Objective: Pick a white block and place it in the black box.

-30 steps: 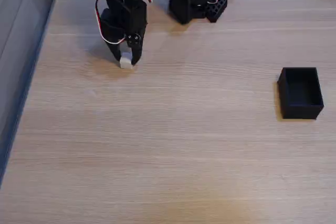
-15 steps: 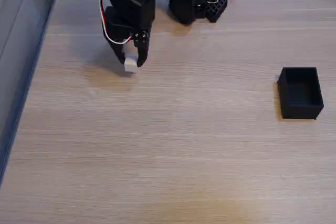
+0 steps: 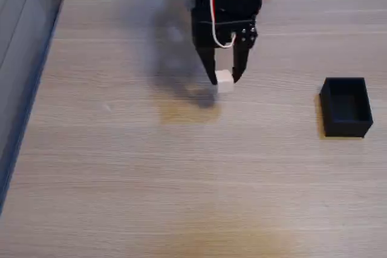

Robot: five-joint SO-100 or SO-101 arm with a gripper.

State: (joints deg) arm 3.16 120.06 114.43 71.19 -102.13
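The fingers (image 3: 224, 80) are pinched on the white block (image 3: 224, 81), a tiny smooth cube held clear of the pale wood-grain table (image 3: 181, 179). The pickup looks done; carrying and dropping remain. The matte black box (image 3: 346, 107), thin-walled and open-topped, sits empty well to the right.

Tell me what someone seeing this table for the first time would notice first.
The black two-finger gripper with red and white wires stands out at the top centre of the fixed view, pinching a tiny plain white cube above the light wooden table. Off to the right sits a small matte black open-topped box, apart from the arm and with nothing visible inside.
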